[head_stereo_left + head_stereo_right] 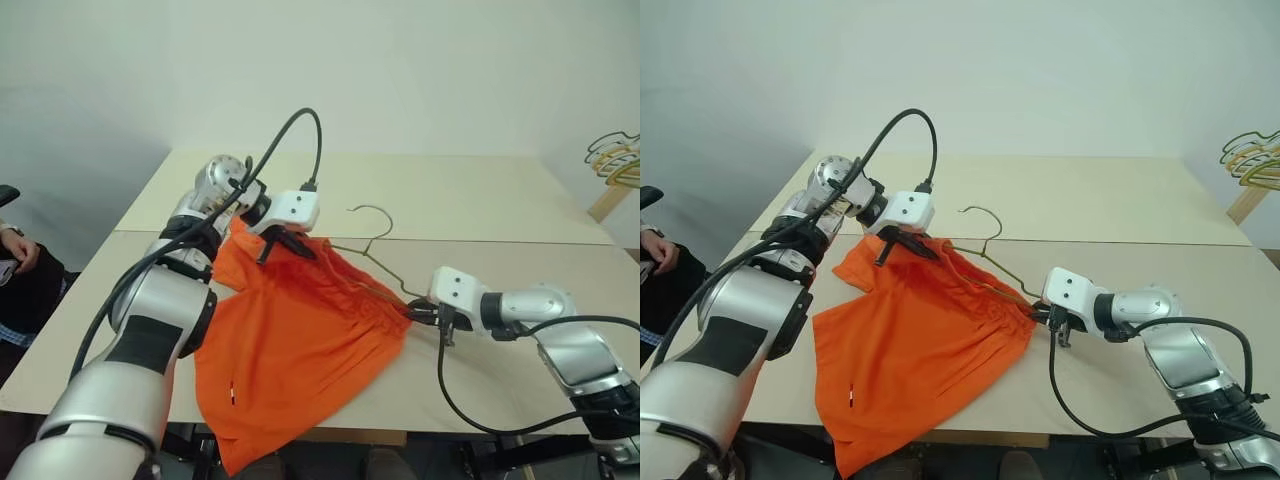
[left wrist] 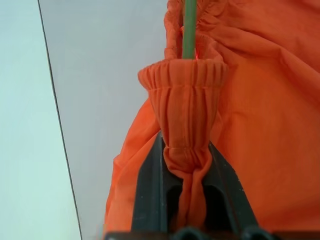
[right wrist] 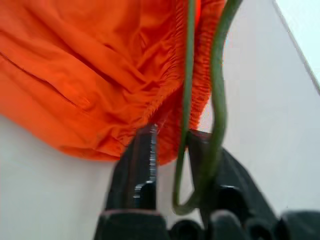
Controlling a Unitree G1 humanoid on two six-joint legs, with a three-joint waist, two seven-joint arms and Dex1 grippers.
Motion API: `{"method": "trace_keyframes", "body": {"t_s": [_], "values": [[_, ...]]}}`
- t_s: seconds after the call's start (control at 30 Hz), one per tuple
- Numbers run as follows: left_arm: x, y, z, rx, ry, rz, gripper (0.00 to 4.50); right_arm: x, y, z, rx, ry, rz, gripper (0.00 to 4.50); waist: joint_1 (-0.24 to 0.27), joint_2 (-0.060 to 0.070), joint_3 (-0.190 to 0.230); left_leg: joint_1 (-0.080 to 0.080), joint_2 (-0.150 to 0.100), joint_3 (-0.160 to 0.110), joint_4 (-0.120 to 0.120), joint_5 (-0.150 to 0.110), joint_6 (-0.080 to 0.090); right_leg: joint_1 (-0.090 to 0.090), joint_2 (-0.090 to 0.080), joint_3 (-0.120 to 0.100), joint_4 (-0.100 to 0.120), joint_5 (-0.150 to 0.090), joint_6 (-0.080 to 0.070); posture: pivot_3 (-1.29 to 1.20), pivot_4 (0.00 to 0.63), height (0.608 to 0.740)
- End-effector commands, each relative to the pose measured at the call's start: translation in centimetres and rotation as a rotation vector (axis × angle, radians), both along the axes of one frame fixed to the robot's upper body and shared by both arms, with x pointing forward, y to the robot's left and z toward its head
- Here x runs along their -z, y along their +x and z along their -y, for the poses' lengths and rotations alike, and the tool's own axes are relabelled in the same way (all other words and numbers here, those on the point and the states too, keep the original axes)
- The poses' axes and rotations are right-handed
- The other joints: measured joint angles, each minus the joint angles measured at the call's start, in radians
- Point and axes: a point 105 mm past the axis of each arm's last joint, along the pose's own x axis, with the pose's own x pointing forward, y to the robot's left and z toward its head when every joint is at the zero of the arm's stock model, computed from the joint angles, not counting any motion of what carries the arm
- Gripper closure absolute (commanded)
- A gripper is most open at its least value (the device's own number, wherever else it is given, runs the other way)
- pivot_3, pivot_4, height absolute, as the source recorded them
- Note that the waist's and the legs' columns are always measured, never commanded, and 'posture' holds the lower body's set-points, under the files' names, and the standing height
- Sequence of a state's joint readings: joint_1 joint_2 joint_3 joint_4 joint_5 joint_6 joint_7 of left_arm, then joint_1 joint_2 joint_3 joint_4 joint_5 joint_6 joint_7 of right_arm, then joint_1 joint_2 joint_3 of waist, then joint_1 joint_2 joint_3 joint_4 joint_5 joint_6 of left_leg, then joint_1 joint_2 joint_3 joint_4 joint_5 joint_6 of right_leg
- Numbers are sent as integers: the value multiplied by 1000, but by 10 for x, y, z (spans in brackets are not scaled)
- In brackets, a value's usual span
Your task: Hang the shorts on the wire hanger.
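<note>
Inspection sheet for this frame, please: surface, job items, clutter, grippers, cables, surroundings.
Surface: pale table, seam across it.
Job's things: orange shorts draped over near edge; wire hanger threaded in the waistband, hook free.
Clutter: nothing seen on the table.
Grippers: left gripper jaws clamped on bunched waistband; right gripper jaws apart around hanger's end loop.
Cables: black cable arching over left arm; another looped under right arm.
Surroundings: spare hangers at far right; seated person at left.

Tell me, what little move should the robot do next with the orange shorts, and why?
Probably the right end effector should grab the waistband and pull it over the wire hanger's end. The left end effector is shut on a bunched piece of waistband with the wire running into it, and the right end effector has the hanger's end loop between its fingers, while much cloth sags on the table.
</note>
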State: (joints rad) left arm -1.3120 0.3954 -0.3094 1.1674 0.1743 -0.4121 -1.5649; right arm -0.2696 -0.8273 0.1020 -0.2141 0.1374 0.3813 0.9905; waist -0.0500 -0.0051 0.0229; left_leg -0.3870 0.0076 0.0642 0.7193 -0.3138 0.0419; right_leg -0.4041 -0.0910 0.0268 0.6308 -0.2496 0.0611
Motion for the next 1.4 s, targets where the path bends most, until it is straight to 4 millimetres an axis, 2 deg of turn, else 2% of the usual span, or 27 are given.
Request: {"method": "trace_keyframes", "body": {"t_s": [0.03,0.13,0.2,0.27,0.33,0.47,0.57,0.63,0.73,0.9,1.0,1.2,1.3,1.4], "values": [[-17,0,-8,8,-63,68,4500,-39,7,22,148,127,94,2071,1,0,0,0,0,0,0,0,0,0,0,0,0,0,0,-100,0,740],[-18,-1,-13,-8,-103,57,4500,-47,-11,40,195,225,74,2071,8,0,0,0,0,-1,0,0,0,1,0,0,1,0,0,-109,0,740],[-19,-3,-16,-8,-121,61,4500,-46,-23,48,233,269,40,2071,9,0,0,-1,0,-2,0,0,0,1,0,-1,1,0,0,-123,0,740],[-20,-4,-21,-11,-136,61,4500,-32,-35,59,314,313,-72,2071,6,0,0,-1,-1,-2,2,-1,1,1,-1,-1,1,0,1,-142,0,740],[-20,-5,-22,-9,-140,60,4500,-20,-44,60,347,365,-158,2071,5,-1,0,-1,0,-2,3,-2,3,2,-1,-1,0,1,1,-149,0,740],[-20,-8,-21,3,-152,61,4500,2,-58,39,344,449,-324,2071,-11,-1,-1,0,0,-2,3,-3,6,2,0,0,0,0,1,-178,0,740],[-23,-10,-23,3,-177,58,4500,15,-50,24,394,495,-356,2071,-27,-1,-1,1,2,-2,2,-3,6,2,1,0,0,0,0,-189,0,740],[-24,-11,-24,1,-181,57,4500,17,-43,15,422,550,-383,2071,-39,-1,-2,2,3,-2,2,-3,5,2,3,1,0,0,0,-186,0,740],[-24,-12,-25,-1,-180,58,4500,19,-45,-5,376,568,-417,2071,-52,-1,-2,1,3,-1,2,-3,5,1,3,2,1,0,0,-170,0,740],[-24,-16,-26,-2,-178,51,4500,33,-46,-16,392,565,-473,2071,-59,-1,-2,1,2,-2,1,-2,4,1,2,2,3,0,0,-152,0,740],[-21,-18,-28,-7,-183,34,4500,32,-50,-28,347,596,-503,2071,-60,-1,-2,1,1,-2,2,-3,4,1,1,2,2,0,1,-150,0,740],[-19,-17,-22,-3,-190,30,4500,42,-29,-45,393,641,-508,2071,-66,-1,-2,1,1,-2,2,-3,5,1,1,2,2,0,1,-148,0,740],[-20,-14,-20,-14,-196,36,4500,43,-19,-45,424,656,-513,2607,-68,-1,-2,1,1,-3,1,-3,5,1,1,2,3,0,1,-146,0,740],[-21,-12,-21,-22,-195,44,4500,40,-17,-45,421,672,-519,3614,-72,-1,-2,1,1,-3,1,-1,2,1,1,2,4,0,1,-148,0,740]]}}
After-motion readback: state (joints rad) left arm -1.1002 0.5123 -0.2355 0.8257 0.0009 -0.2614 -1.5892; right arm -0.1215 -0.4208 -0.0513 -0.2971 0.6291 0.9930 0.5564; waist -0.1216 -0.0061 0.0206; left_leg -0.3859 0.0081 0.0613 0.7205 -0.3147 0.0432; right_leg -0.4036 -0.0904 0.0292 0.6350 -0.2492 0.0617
